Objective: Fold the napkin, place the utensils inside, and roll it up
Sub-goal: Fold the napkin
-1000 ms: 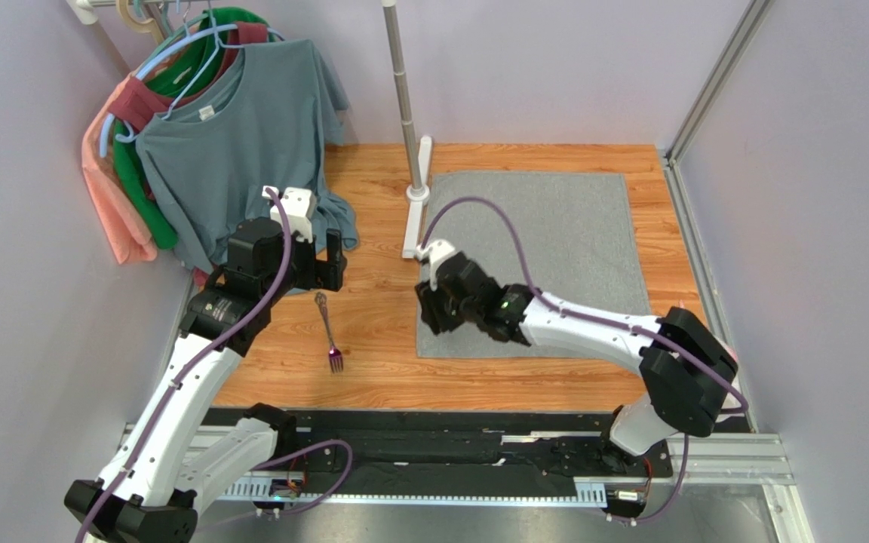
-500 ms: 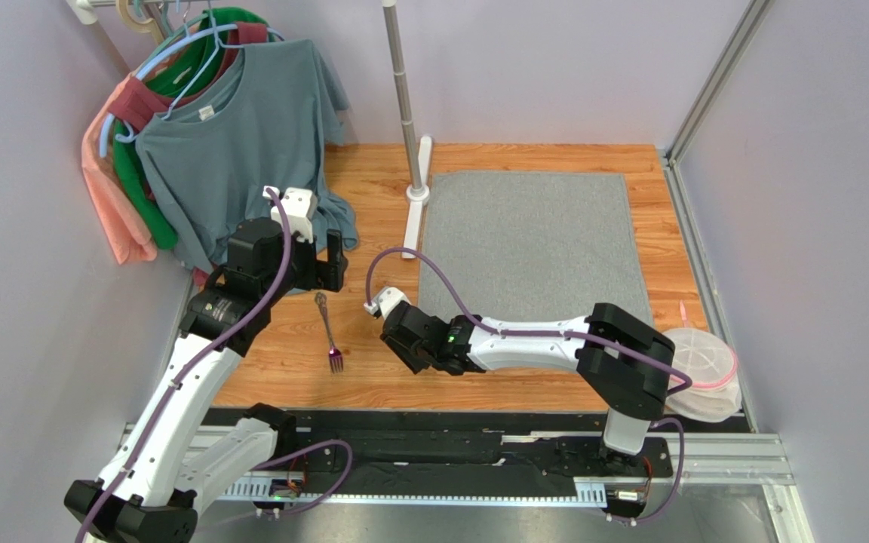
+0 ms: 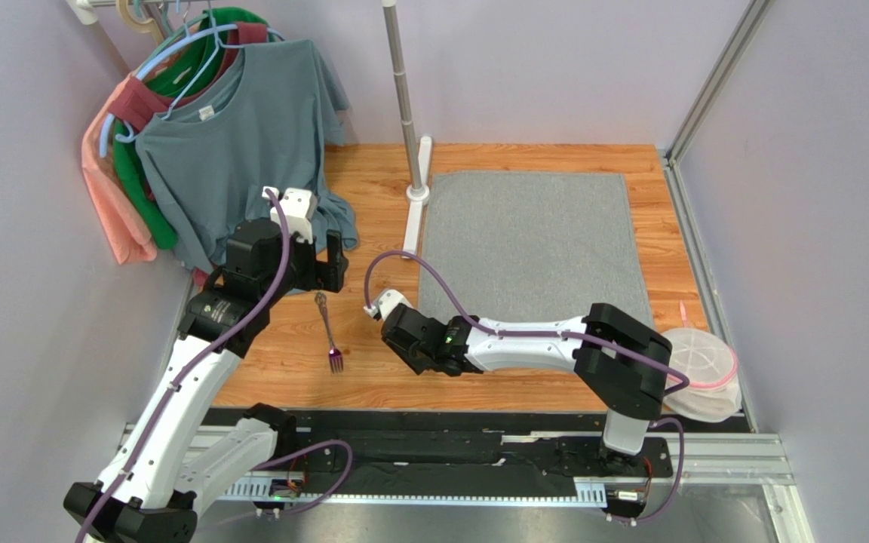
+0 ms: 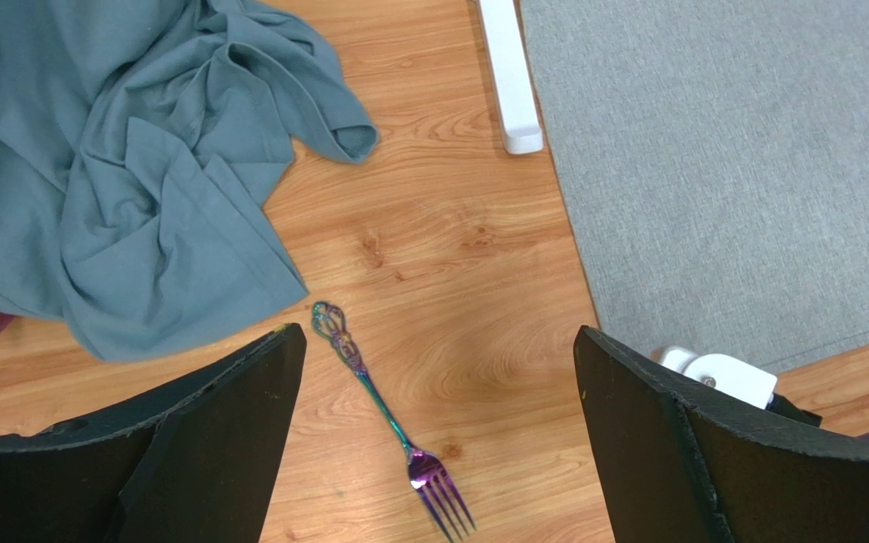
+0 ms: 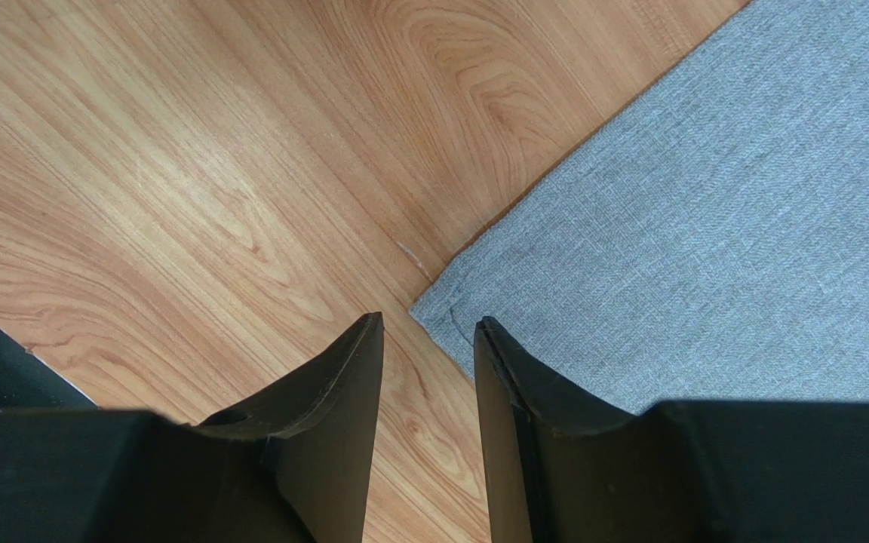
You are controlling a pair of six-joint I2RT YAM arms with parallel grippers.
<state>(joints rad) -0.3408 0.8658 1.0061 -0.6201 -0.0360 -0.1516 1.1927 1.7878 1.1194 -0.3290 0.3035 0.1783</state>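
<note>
Napkin is laid flat on the desk, right of centre. Fork is set apart on bare wood to its left. Right jaws are held narrowly parted, nothing pinched, just over the napkin's near-left corner. Left jaws are spread wide above the fork. Cloth is judged soft, light and limp, best pinched at that corner hem.
</note>
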